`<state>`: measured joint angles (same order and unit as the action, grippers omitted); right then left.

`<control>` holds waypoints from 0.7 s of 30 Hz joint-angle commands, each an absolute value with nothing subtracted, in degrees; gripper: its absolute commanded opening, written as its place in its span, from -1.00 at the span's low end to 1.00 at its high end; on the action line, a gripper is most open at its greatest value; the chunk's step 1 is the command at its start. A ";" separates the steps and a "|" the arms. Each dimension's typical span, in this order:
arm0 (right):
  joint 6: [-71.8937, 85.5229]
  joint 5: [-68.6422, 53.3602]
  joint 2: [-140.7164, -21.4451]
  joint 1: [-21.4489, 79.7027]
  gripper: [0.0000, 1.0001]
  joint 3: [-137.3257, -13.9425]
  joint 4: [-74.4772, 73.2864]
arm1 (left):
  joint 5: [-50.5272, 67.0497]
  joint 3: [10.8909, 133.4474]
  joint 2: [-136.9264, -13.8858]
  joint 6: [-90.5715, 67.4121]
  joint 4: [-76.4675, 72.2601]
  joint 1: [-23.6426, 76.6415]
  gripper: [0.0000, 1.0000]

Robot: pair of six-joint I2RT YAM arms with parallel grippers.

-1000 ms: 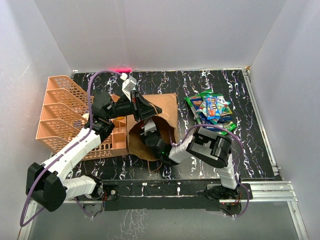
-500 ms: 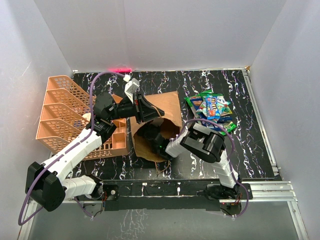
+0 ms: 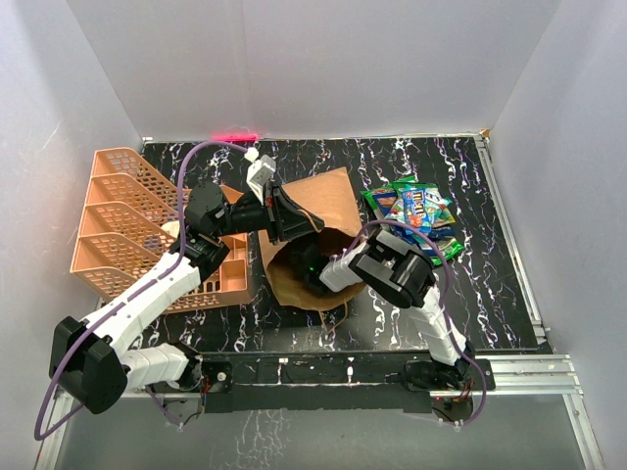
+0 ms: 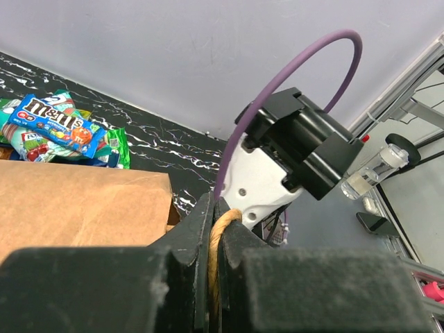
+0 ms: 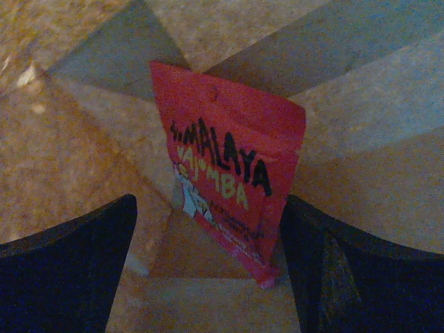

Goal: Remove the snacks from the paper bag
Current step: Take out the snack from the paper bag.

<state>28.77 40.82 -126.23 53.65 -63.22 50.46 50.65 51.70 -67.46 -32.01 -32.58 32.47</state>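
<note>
The brown paper bag [image 3: 328, 196] lies on the black marbled table with its mouth toward the arms. My left gripper [image 3: 297, 219] is shut on the bag's twisted paper handle [image 4: 219, 232] and holds the mouth up. My right arm [image 3: 392, 269] reaches into the bag, where its gripper is hidden in the top view. In the right wrist view my right gripper [image 5: 208, 215] is open inside the bag [image 5: 83, 139]. Its jaws stand either side of a pink-red snack packet [image 5: 232, 166] without closing on it. A pile of green and blue snack packets [image 3: 416, 213] lies on the table to the right of the bag, and also shows in the left wrist view [image 4: 59, 128].
An orange lattice tray [image 3: 122, 220] stands at the left, against the bag's left side. White walls close in the table on three sides. A metal rail [image 3: 519, 367] runs along the near edge.
My right arm has pushed further back inside the bag. The bag mouth has shifted a little to the right with my left gripper still holding the handle.
</note>
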 commanded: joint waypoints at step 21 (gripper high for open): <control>20.29 28.76 -118.50 53.92 -0.85 -59.54 59.35 | 44.25 53.59 -66.42 -25.68 -24.64 33.83 -1.00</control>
